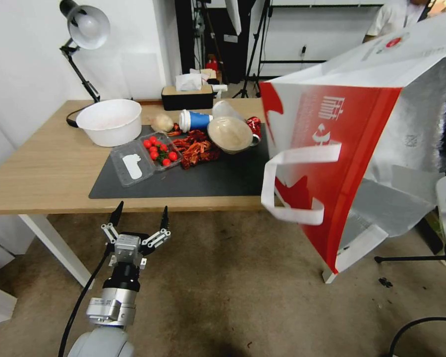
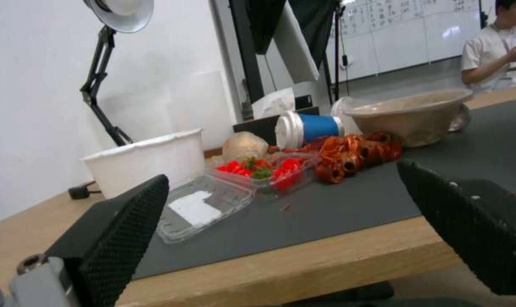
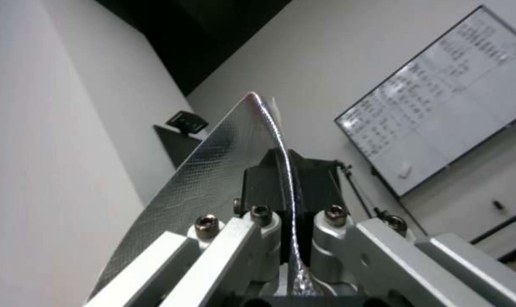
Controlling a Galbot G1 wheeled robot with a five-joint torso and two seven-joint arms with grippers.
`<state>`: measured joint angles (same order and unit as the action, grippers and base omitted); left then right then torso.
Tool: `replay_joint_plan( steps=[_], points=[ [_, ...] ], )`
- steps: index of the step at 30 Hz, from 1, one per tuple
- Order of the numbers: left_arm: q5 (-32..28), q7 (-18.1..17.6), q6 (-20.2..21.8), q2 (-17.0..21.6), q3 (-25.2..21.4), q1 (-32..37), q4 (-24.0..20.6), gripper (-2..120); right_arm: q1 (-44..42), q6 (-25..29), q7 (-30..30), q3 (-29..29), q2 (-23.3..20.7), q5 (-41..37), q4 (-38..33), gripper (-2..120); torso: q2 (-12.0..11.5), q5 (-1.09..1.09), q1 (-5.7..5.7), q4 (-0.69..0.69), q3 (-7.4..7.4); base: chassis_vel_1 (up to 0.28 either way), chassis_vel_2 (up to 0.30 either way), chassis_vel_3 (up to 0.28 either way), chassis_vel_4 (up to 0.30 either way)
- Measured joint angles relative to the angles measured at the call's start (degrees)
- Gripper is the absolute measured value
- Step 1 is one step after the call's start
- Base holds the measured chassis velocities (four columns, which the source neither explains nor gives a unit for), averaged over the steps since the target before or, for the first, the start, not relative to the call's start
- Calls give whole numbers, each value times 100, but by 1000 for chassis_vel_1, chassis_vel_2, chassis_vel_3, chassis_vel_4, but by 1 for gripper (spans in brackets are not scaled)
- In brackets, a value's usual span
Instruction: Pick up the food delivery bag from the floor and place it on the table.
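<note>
The food delivery bag (image 1: 332, 148) hangs tilted in the air at the right, off the floor (image 1: 233, 297), red side toward me and a white strap handle (image 1: 292, 188) looping down. Its left edge overlaps the right end of the table (image 1: 44, 168). Its open mouth shows silver foil lining (image 1: 411, 134). In the right wrist view my right gripper (image 3: 289, 179) is shut on the bag's foil-lined rim (image 3: 212, 170). My left gripper (image 1: 141, 210) is open with nothing in it, just below and before the table's front edge; from the left wrist its black fingers (image 2: 127, 221) frame the tabletop.
The dark grey mat (image 1: 218, 178) carries a clear box of tomatoes (image 1: 158, 151), red crayfish (image 1: 195, 148), a tipped blue cup (image 1: 195, 120) and a beige bowl (image 1: 229, 134). A white bowl (image 1: 109, 121), a desk lamp (image 1: 86, 25) and a tissue box (image 1: 187, 94) stand behind.
</note>
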<state>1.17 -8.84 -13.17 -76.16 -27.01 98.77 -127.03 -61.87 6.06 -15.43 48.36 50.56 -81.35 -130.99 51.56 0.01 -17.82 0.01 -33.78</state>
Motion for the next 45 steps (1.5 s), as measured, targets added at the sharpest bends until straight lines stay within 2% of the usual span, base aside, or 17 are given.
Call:
replay_joint_plan(
  steps=[11, 20, 22, 31, 34, 35, 37, 41, 43, 45],
  points=[
    [50, 8, -16, -12, 3, 38, -44, 100, -17, -212, -423, 78, -102, 268, 583, 0, 0, 0, 1, -1, 1, 0, 0, 0, 0],
    [49, 7, -38, 7, 4, 40, -58, 100, 87, -336, -491, 42, -259, 355, 942, 0, 0, -1, 1, 0, 1, 0, 0, 0, 0],
    [62, 28, -40, 21, 53, 9, -36, 100, 312, -438, -508, -142, -508, 437, 1317, 0, 0, -1, 1, 0, 1, 0, 0, 0, 0],
    [78, 81, -48, 20, 83, -15, -11, 100, 699, -511, -431, -605, -692, 484, 1755, 0, -1, 0, 1, -1, 1, 0, 0, 0, 0],
    [78, 90, -48, 23, 77, -28, 11, 100, 1037, -536, -106, -994, -753, 590, 2039, 14, -1, 0, 1, 0, 0, 0, 0, 0, 0],
    [78, 90, -48, 23, 77, -28, 11, 100, 1037, -536, -106, -994, -753, 590, 2039, 14, -1, 0, 1, 0, 0, 0, 0, 0, 0],
    [81, 92, -48, 12, 77, -32, 35, 100, 1200, -492, 24, -1144, -748, 679, 2164, 22, -1, -1, 1, 1, 1, 0, 0, 0, 0],
    [88, 95, -48, -5, 80, -37, 68, 100, 1279, -433, 232, -1212, -693, 802, 2221, 36, -1, 0, 1, 0, 0, 0, 0, 0, 0],
    [92, 97, -48, -19, 92, -58, 103, 100, 1160, -383, 456, -1148, -643, 912, 2148, 47, -1, -1, 1, 2, 1, 0, 0, 0, 0],
    [92, 98, -48, -23, 98, -71, 115, 100, 1086, -367, 552, -1096, -625, 946, 2106, 50, -1, 0, 1, 1, 1, 0, 0, 0, 0]
  ],
)
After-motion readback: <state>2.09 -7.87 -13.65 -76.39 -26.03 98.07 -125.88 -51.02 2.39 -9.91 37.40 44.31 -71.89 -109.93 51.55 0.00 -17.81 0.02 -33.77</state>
